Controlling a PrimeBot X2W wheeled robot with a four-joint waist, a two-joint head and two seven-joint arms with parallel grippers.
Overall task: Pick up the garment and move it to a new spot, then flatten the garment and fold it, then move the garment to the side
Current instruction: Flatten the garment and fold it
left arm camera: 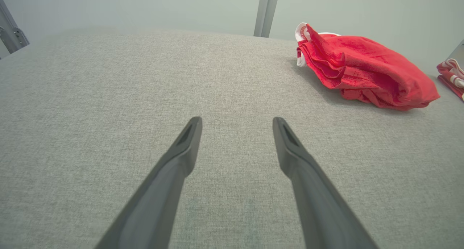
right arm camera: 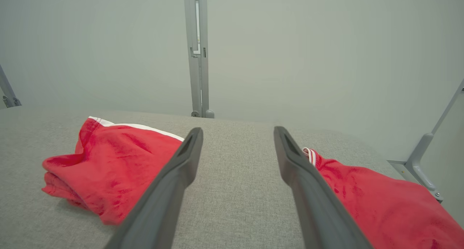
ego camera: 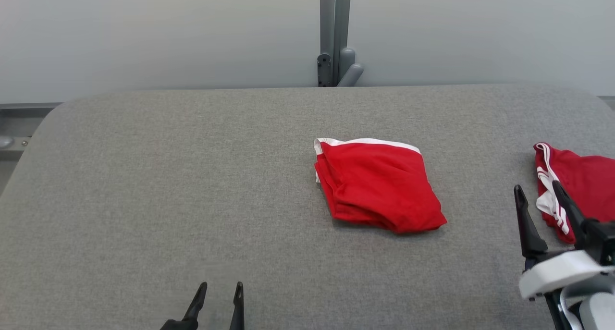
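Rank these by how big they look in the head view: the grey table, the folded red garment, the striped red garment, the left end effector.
1. grey table
2. folded red garment
3. striped red garment, cut off at the frame edge, so unsure
4. left end effector

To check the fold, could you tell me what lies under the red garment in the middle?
The garment rests on the grey table; whatever lies beneath its folded layers is covered.

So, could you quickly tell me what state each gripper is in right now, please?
Left gripper: open, holding nothing.
Right gripper: open, holding nothing.
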